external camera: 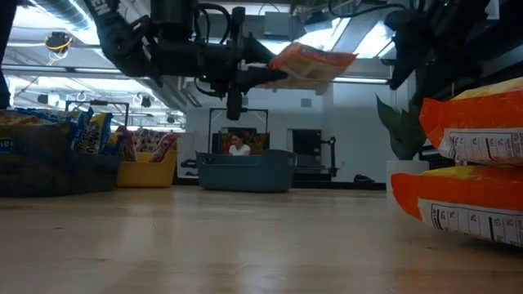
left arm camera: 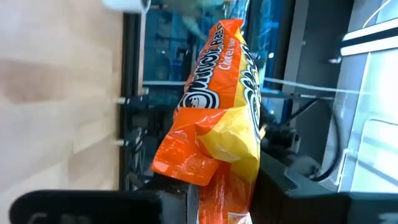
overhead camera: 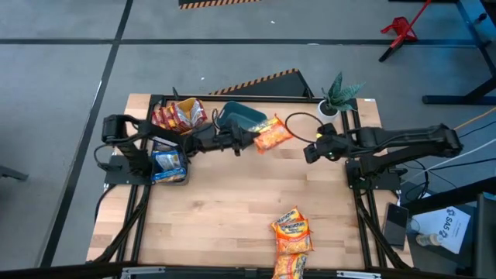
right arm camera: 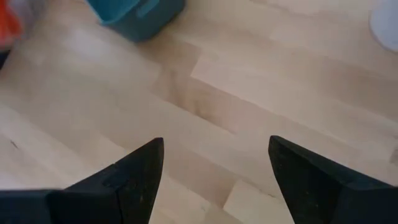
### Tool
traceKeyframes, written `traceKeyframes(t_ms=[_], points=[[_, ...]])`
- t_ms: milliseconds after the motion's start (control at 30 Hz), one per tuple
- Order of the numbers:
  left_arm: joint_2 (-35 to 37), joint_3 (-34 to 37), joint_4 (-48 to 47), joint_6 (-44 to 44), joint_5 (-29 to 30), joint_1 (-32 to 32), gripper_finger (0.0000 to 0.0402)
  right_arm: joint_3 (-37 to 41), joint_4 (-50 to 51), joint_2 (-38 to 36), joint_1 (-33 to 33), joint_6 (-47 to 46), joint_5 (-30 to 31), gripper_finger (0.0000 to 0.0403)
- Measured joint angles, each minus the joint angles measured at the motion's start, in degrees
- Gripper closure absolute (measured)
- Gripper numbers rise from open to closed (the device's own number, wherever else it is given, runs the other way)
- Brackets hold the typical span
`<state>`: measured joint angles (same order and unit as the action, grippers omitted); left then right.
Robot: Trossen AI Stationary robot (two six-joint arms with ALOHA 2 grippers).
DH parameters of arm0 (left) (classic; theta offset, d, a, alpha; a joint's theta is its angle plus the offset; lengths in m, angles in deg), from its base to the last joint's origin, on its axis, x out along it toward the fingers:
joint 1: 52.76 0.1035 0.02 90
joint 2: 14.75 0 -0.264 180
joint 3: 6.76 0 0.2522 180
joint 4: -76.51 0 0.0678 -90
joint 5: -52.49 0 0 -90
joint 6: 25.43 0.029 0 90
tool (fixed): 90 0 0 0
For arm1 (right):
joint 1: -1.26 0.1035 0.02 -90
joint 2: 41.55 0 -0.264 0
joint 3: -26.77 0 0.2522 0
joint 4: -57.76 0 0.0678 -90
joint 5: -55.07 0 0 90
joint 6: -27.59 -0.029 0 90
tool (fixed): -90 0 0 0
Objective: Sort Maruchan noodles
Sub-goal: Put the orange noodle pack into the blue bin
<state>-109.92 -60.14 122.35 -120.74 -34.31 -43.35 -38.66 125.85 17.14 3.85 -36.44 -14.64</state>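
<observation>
Tabletop [overhead camera: 232, 209] w/ teal bin [overhead camera: 240, 116] at back. Left claw [overhead camera: 252, 139] just right of the bin, off the wood, pinching an orange noodle packet [overhead camera: 273, 133]. Right claw [overhead camera: 310, 151] farther right, spread wide, holding nothing.

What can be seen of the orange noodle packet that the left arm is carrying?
The orange noodle packet is a flat, crinkly plastic pack, orange with a yellow patch and white lettering. The left end effector is shut on one end of it, so it hangs in the air, well above the wooden table, beside the teal bin. It lies roughly level and slightly creased. Nothing else touches it.
</observation>
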Motion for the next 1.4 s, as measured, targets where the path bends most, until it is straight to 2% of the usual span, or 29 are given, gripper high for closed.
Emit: traceKeyframes(t_ms=[100, 200, 333, 500, 700, 933, 1167, 1400], points=[[3.5, -0.5, -2.9, 1.6, -1.8, 2.6, 0.0310, 0.0, 0.2, -0.7, 0.0, -0.1, 1.3, 0.0123], [8.3, -3.8, -11.5, 6.5, -5.3, 5.3, 0.0310, 0.0, 0.3, -0.7, 0.0, -0.1, 2.2, 0.0123], [13.2, -11.6, -35.5, 17.0, -9.5, 9.2, 0.0310, 0.0, 0.3, -0.7, 0.0, -0.1, 2.5, 0.0123], [14.3, -23.6, -65.1, 32.5, -11.0, 14.7, 0.0310, 0.0, 0.3, -0.7, 0.0, -0.2, 3.2, 0.0123], [14.2, -30.9, -83.6, 43.6, -7.2, 21.4, 0.0310, 0.0, 0.3, -0.4, 0.0, -0.2, 3.3, 0.0123], [12.7, -31.6, -92.2, 48.4, -9.4, 26.6, 0.0310, 0.0, 0.3, 0.6, 0.0, -0.1, 3.4, 0.0123], [9.1, -31.6, -94.3, 52.3, -11.8, 27.9, 0.0310, -0.1, 0.0, 2.9, 0.0, 0.0, 2.4, 0.0123], [4.9, -31.6, -98.5, 58.3, -11.4, 30.1, 0.0310, -0.1, -0.3, 3.5, 0.0, 0.0, 2.0, 0.0123]])
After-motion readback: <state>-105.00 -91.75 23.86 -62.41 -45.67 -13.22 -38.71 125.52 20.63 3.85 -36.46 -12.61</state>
